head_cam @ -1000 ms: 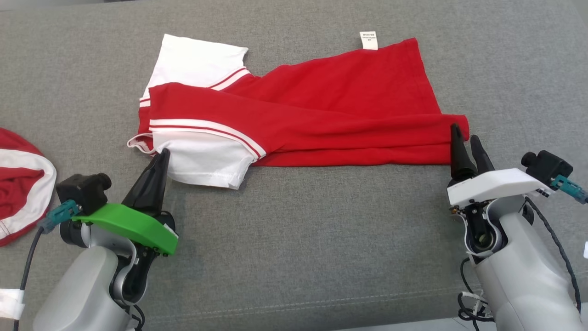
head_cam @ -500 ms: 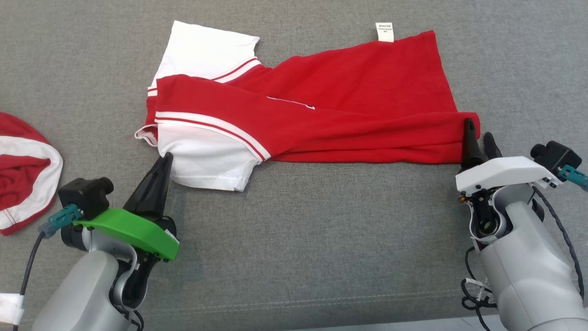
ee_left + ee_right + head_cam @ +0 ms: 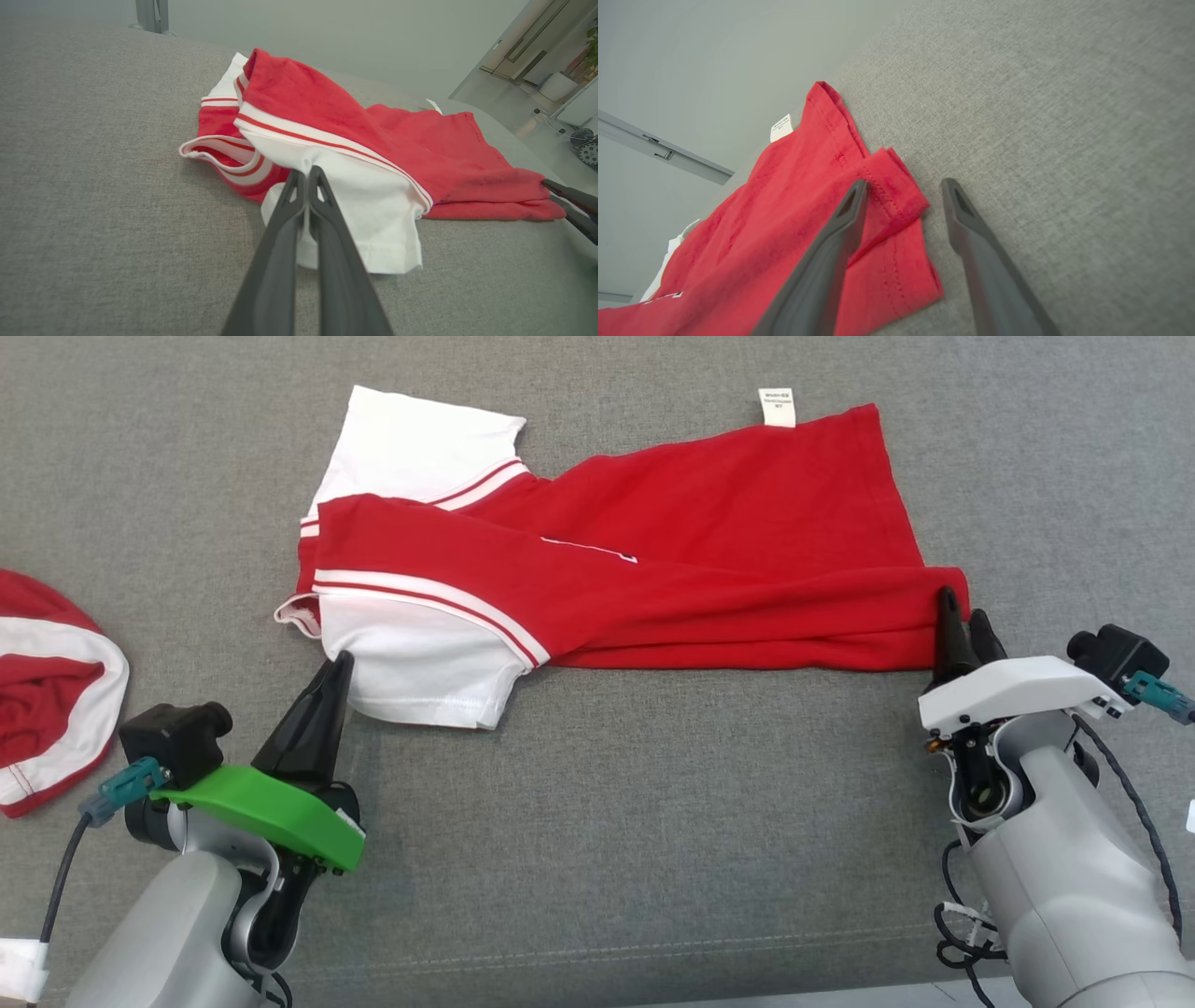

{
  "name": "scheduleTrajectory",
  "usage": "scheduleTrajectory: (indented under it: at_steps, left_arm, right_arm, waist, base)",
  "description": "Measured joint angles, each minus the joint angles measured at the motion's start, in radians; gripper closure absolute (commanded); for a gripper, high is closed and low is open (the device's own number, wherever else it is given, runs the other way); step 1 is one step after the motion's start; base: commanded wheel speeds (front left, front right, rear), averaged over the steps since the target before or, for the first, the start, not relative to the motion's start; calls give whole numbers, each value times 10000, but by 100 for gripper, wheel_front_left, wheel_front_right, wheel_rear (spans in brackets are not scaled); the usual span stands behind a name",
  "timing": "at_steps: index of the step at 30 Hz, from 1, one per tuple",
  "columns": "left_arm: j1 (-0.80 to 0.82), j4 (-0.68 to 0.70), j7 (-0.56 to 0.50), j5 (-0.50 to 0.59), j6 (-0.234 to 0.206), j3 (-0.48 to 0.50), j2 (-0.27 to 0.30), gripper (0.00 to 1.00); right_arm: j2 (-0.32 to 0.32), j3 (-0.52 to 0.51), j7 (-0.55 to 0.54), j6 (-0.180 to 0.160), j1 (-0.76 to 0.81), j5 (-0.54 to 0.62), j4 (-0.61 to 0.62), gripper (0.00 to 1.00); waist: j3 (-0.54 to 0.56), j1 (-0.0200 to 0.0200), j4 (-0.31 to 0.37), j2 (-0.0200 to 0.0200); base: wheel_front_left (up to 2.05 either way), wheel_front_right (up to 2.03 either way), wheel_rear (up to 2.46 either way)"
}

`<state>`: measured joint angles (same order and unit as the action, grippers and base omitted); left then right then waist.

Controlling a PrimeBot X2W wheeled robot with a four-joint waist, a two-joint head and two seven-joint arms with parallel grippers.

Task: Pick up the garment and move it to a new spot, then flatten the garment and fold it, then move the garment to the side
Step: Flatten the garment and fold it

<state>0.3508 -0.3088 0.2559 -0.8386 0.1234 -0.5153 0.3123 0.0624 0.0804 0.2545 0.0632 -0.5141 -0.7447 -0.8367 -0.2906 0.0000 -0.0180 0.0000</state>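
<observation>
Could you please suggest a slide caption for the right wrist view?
Right pincer, open, straddling the folded hem corner of the red garment on the grey fabric surface.

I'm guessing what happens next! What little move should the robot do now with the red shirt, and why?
Probably close the right gripper on the red hem corner. Its jaws stand open with that folded corner between them, while the left gripper is shut on the white sleeve. Then both ends would be held for the next fold.
</observation>
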Motion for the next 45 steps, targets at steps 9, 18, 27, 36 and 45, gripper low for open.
scheduleTrajectory:
  at_steps: [9,18,27,36,45]
  left_arm:
    - [-48,17,0,-4,2,-8,4,100]
    - [-129,180,0,-4,2,311,-21,100]
    - [-205,552,0,-36,13,1197,-35,100]
    - [-977,1104,0,-401,13,1708,217,100]
    - [-1883,1850,-499,-851,13,1287,926,100]
  right_arm:
    - [-8,-136,0,176,-174,67,-10,100]
    - [-13,-314,0,336,-174,224,123,100]
    - [-61,-324,0,541,-78,-25,571,100]
    - [-50,1229,-46,612,748,-546,1680,100]
    - [-61,2313,-397,610,1868,-1080,3089,100]
  waist:
    - [39,0,11,0]
    - [225,0,32,0]
    - [739,0,41,0]
    - [1423,0,66,0]
    - [1810,0,69,0]
  base:
    - [0,0,0]
    - [0,0,0]
    - [0,0,0]
    - [0,0,0]
    - [0,0,0]
